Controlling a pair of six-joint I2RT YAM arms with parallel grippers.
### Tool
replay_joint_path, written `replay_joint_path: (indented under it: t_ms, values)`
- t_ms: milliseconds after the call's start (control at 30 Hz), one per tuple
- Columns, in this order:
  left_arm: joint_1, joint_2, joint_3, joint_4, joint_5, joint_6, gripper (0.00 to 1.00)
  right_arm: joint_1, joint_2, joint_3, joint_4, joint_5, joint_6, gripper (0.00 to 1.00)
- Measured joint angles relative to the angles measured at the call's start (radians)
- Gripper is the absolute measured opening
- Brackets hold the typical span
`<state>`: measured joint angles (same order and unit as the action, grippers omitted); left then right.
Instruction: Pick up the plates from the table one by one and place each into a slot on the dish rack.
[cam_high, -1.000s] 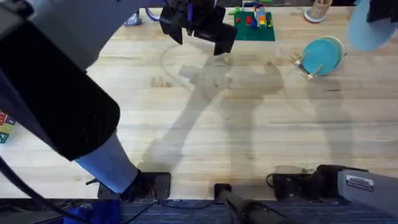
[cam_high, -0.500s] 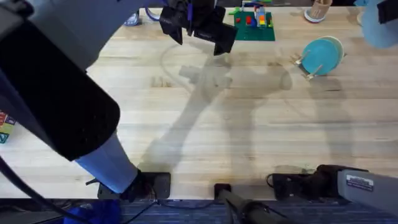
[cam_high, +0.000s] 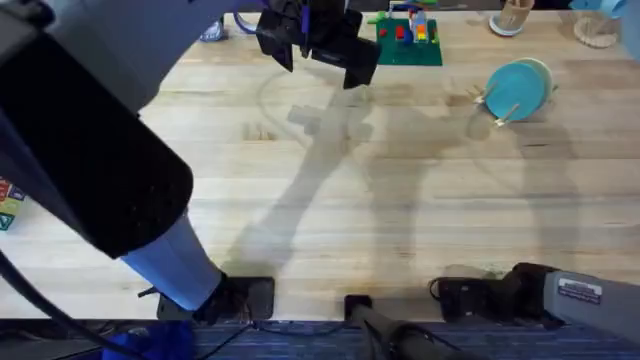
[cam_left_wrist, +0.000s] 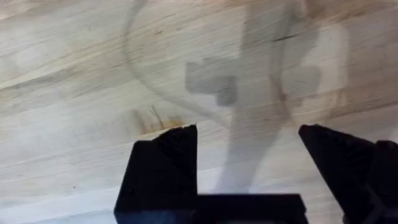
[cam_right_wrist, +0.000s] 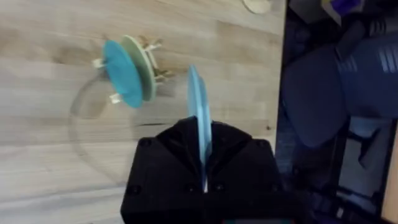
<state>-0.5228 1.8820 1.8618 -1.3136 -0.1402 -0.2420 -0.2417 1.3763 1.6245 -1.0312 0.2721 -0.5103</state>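
Observation:
A light blue plate (cam_right_wrist: 200, 118) stands edge-on in my right gripper (cam_right_wrist: 202, 168), which is shut on its lower rim and hovers high over the table's (cam_high: 400, 220) far right side. Below it, the dish rack (cam_right_wrist: 152, 62) holds a darker teal plate (cam_right_wrist: 123, 73) and a cream-yellow plate (cam_right_wrist: 140, 62) upright side by side. In the overhead view the rack (cam_high: 488, 100) sits at the far right with the teal plate (cam_high: 517, 90) facing the camera. My left gripper (cam_high: 318, 55) hangs open over bare wood at the far middle, its black fingers (cam_left_wrist: 171, 149) wide apart with nothing between them.
A green baseplate (cam_high: 408, 42) with coloured bricks lies at the far edge beside my left gripper. A pale round object (cam_high: 597, 30) and a small cup (cam_high: 512, 18) sit at the far right corner. The table's right edge (cam_right_wrist: 280, 93) drops off to dark chairs.
My right gripper has carried the light blue plate up and to the right, almost out of the overhead view. The left arm has not moved.

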Motion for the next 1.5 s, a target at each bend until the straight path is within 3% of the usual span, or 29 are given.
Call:
replay_joint_path:
  t_ms: [167,700,1067,1367,1500]
  values:
    - [0.000,0.000,0.000,0.000,-0.003,0.000,0.994,-0.056,0.027,0.000,0.008,-0.003,-0.017,0.033]
    - [0.000,0.000,0.000,0.000,-0.007,0.000,0.994,-0.059,0.107,0.000,0.050,-0.093,-0.218,0.034]
    - [0.000,0.000,0.000,0.000,-0.007,0.000,0.995,-0.115,0.131,0.000,0.033,-0.101,-0.328,0.035]
    - [0.000,0.000,0.000,0.000,-0.007,0.000,0.994,-0.124,0.180,0.000,0.033,-0.113,-0.355,0.035]
    - [0.000,0.000,0.000,0.000,-0.007,0.000,0.994,-0.143,0.210,0.000,0.032,-0.183,-0.355,0.034]
